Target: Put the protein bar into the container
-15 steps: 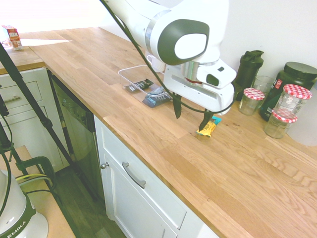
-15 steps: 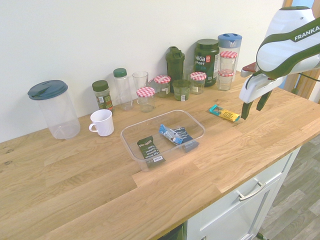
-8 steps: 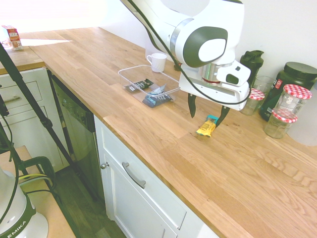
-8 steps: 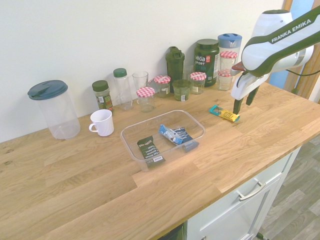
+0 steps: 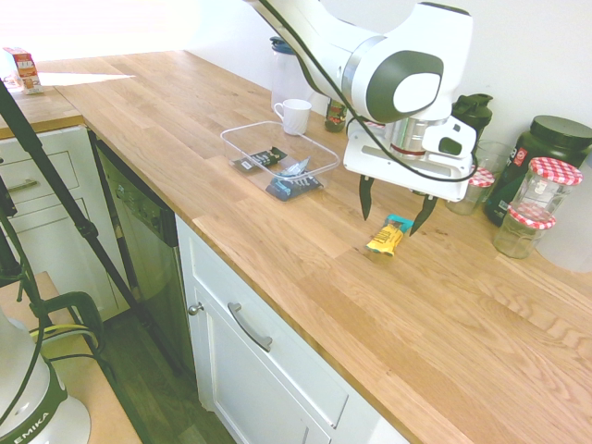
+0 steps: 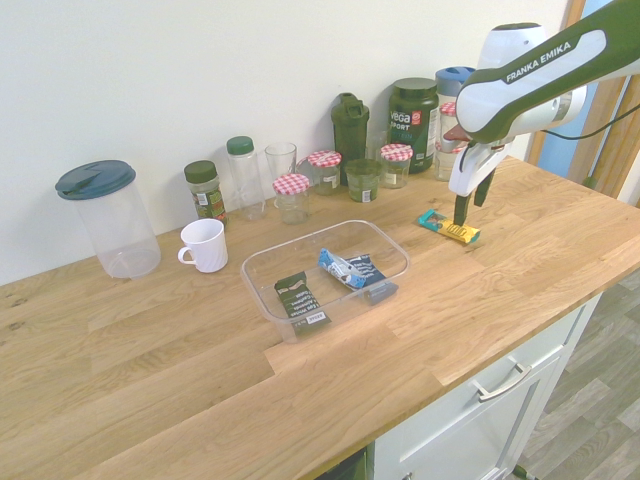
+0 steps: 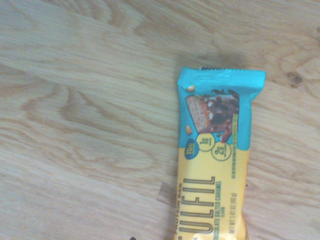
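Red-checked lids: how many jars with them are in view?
5, all along the wall: one beside the empty glass, one left of the dark shaker, one before the green tub, two stacked behind the arm. Others may be hidden.

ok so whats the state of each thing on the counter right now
protein bar: flat on the counter, not held
gripper: open, above the bar
container: no lid, black bar and blue packet inside
white mug: upright
big clear jug: dark lid on
checked-lid jars: lids on
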Controlling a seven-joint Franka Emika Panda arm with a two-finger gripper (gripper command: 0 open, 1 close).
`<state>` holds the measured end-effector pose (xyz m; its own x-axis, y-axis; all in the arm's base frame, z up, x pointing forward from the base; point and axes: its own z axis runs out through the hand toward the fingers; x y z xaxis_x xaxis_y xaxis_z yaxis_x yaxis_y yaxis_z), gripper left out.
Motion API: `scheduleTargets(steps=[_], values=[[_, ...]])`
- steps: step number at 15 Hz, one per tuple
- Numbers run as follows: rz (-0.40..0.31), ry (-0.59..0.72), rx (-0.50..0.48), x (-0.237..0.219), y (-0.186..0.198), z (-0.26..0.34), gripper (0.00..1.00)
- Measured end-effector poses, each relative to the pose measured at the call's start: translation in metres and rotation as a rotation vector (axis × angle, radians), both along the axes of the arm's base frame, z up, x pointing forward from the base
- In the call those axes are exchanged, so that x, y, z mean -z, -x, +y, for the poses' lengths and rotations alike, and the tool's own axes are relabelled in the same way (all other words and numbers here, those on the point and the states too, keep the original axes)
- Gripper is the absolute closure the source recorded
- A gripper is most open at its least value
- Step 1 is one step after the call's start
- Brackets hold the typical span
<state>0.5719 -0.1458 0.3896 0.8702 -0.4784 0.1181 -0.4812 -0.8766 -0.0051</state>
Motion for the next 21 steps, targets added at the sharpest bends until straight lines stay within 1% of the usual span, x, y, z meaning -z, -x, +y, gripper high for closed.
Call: scheduleTargets(steps=[2, 6, 9, 10, 21], values=[[0.008, 0.001, -0.003, 0.005, -0.006, -0.001, 0.0], [0.043, 0.002, -0.011, 0.03, -0.017, 0.0, 0.0], [0.052, 0.004, -0.011, 0.039, -0.025, -0.001, 0.0], [0.052, 0.004, -0.011, 0.04, -0.026, -0.002, 1.0], [0.042, 0.006, 0.001, 0.041, -0.039, 0.009, 1.0]])
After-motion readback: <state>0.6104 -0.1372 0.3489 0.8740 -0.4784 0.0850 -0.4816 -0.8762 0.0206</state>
